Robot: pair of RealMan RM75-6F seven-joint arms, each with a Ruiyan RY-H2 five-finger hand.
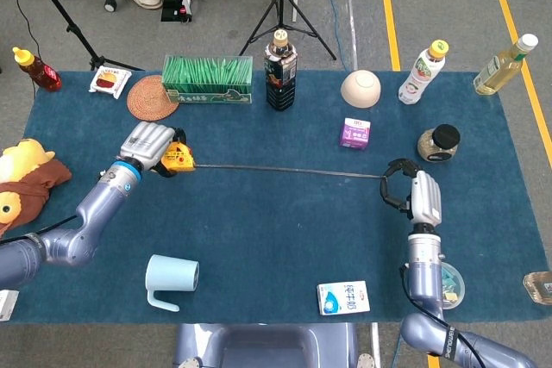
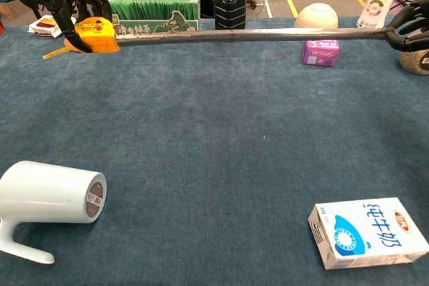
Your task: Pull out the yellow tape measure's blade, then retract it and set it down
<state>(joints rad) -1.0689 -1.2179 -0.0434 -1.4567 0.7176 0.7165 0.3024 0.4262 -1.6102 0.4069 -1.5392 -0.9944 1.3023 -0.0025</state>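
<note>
Now the blade is drawn far out across the worktop.

Left hand (image 1: 147,146) has its fingers clamped on the yellow tape case (image 1: 178,159) at the far left, near the coaster (image 1: 153,97); right hand (image 1: 412,194) pinches the blade (image 1: 285,170) at its tip on the right, and the blade spans between them above the worktop (image 1: 276,239). Judging by looks, the case is compact, hard and fairly light, best gripped around its body. The thin blade is springy, likely to kink if bent and to snap back if let go, so it wants holding at the end hook and feeding in slowly.
</note>
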